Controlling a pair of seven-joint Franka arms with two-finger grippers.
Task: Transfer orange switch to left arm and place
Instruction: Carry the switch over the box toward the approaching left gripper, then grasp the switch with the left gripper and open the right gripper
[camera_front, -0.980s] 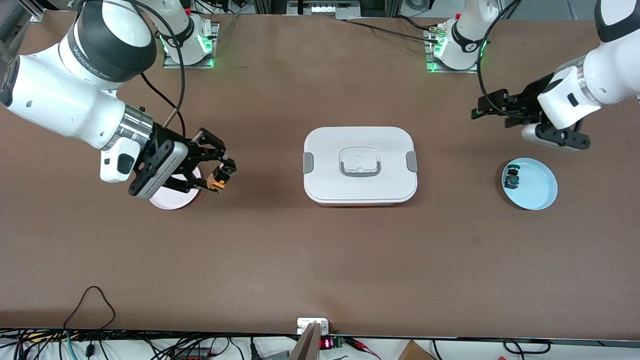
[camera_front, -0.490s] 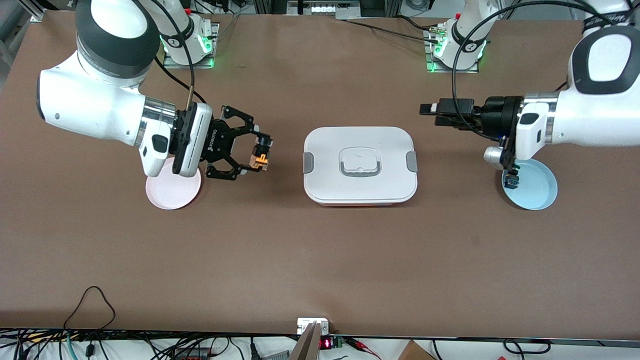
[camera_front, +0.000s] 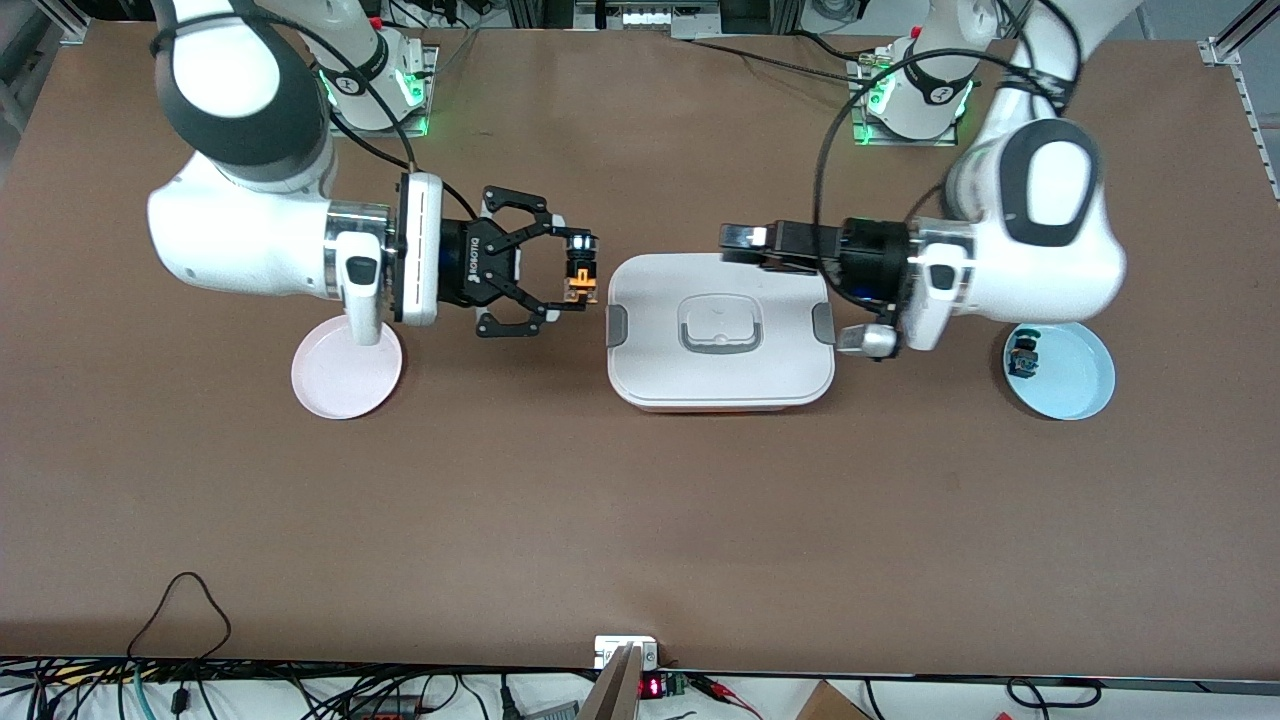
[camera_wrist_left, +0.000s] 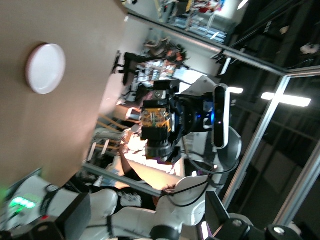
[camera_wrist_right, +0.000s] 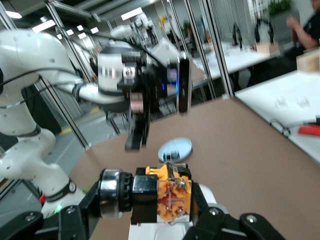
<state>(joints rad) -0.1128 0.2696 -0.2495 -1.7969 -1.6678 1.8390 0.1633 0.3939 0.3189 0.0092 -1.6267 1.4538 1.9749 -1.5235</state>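
Note:
My right gripper (camera_front: 578, 272) is shut on the orange switch (camera_front: 574, 288). It hangs in the air just beside the white box (camera_front: 650, 290), at the box's end toward the right arm. In the right wrist view the orange switch (camera_wrist_right: 172, 197) sits between the fingers, its black knob pointing sideways. My left gripper (camera_front: 745, 243) is open and holds nothing. It hovers over the box's edge farthest from the front camera, pointing at the switch. The left wrist view shows the orange switch (camera_wrist_left: 155, 120) straight ahead in the right gripper. A gap over the lid separates the two grippers.
A pink plate (camera_front: 345, 375) lies under the right arm's wrist. A light blue plate (camera_front: 1075, 375) at the left arm's end holds a small blue switch (camera_front: 1024, 355). Cables and a power strip run along the table edge nearest the front camera.
The right arm carried the switch from over the pink plate to the box's end. The left arm swung from near the blue plate to over the box's edge.

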